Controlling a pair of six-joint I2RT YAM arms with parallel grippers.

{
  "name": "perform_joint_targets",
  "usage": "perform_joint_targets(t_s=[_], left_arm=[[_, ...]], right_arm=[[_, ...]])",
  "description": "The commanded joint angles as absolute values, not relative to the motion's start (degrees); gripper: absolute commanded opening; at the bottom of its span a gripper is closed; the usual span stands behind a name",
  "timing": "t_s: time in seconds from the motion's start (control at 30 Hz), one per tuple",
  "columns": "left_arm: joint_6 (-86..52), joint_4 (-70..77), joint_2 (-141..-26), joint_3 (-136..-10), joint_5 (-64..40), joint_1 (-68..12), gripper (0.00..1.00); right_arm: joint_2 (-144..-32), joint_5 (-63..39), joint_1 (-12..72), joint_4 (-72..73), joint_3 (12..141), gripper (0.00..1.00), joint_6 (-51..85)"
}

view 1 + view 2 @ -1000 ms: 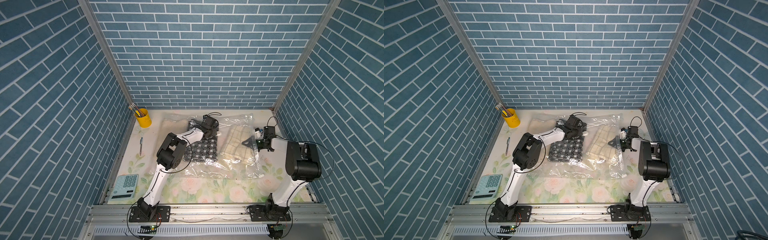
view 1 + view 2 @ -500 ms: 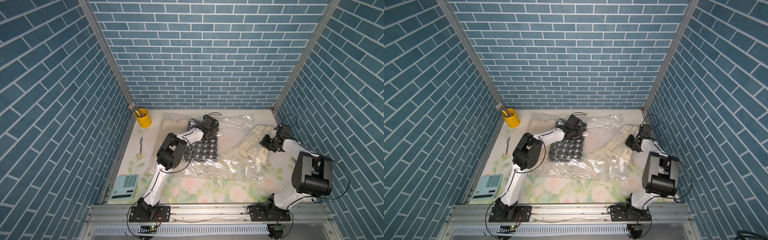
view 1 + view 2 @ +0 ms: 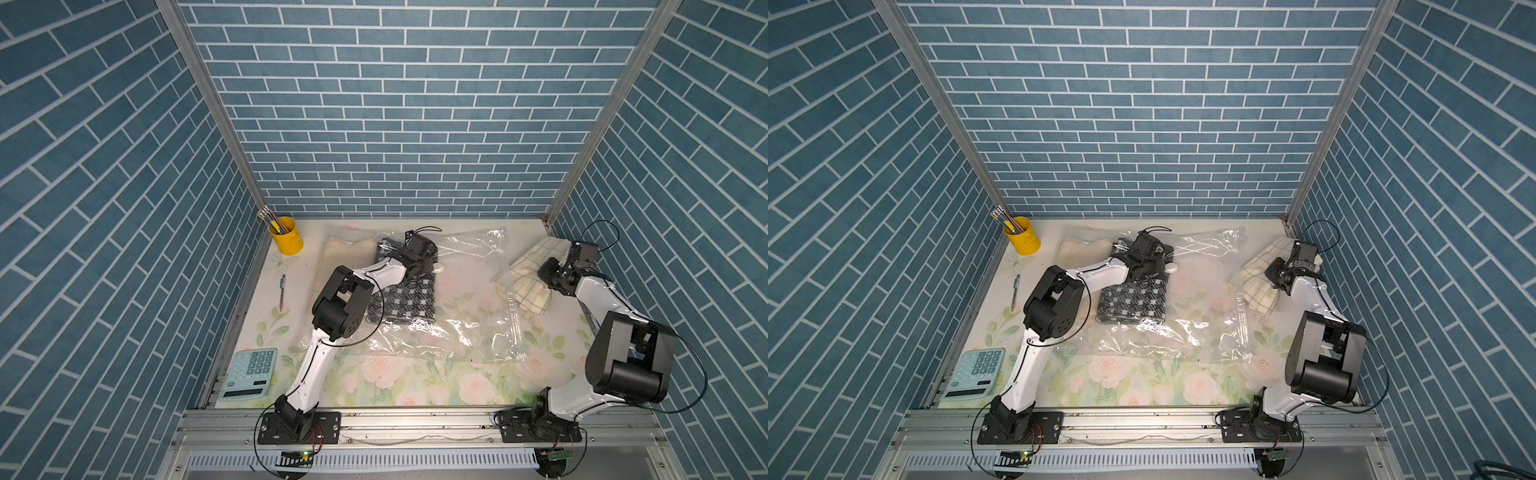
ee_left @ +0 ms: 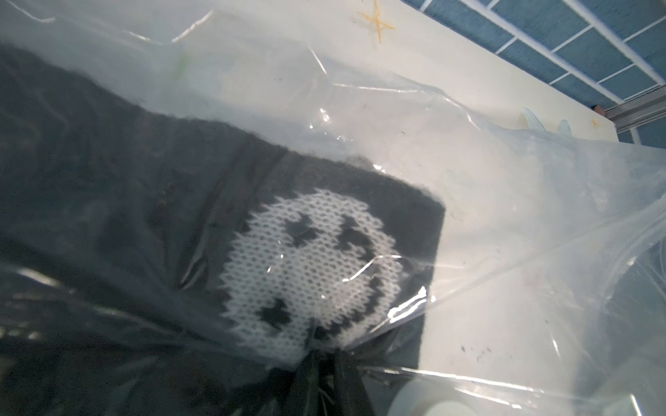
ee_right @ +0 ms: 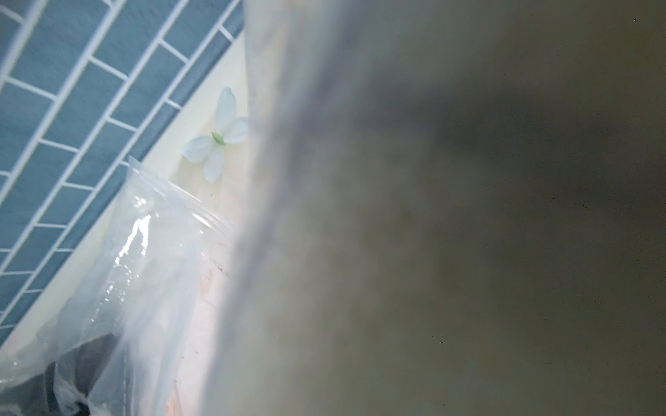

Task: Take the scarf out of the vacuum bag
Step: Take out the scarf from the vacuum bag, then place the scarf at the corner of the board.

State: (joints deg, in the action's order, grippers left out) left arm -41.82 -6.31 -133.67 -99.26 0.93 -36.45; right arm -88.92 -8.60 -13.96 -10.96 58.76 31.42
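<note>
The vacuum bag (image 3: 469,286) (image 3: 1200,291) lies flat and crinkly in the middle of the table in both top views, its round white valve cap (image 3: 438,269) near the back and its slider clip (image 3: 521,357) at the front right corner. My left gripper (image 3: 427,266) (image 4: 326,363) is shut, pinching the bag's plastic beside the cap. The scarf (image 3: 530,276) (image 3: 1258,282), cream with a thin check, lies mostly outside the bag's right edge. My right gripper (image 3: 548,272) is shut on it. In the right wrist view the scarf (image 5: 432,216) hides the jaws.
A black-and-white knit cloth (image 3: 409,301) (image 4: 288,270) lies inside the bag under the left arm. A fluffy cream cloth (image 3: 349,249) lies at the back. At the left are a yellow pencil cup (image 3: 286,241), a pen (image 3: 282,286) and a calculator (image 3: 249,374). The right wall stands close behind the right gripper.
My right gripper has drawn the scarf rightwards out of the bag towards the right wall. The left gripper has kept its pinch in the same place.
</note>
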Motion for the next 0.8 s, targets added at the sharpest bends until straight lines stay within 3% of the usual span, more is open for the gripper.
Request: perform_joint_targets(t_s=[0.0,0.27,0.6,0.77], left_arm=[[-42.3,-14.6,-135.8,-96.4,-0.9,-37.2,0.15],[-42.4,-14.9,-135.7,-96.3,-0.8,-37.4,0.15],[-42.5,-15.3,-135.4,-97.0,-0.7,-37.7,0.15],[-42.5,-15.8,-135.5,-97.5,-0.7,-37.9,0.15]], right_arm=[[-86.5,-7.7,-14.2,-1.0,59.6,0.00,36.6],[-89.2,-3.3,-13.6,12.2,57.8,0.00,43.7],[-100.4,-0.3,-11.6,25.9,57.6,0.00,49.6],[-108.3,-7.4,-10.7,23.5,67.5,0.00,47.8]])
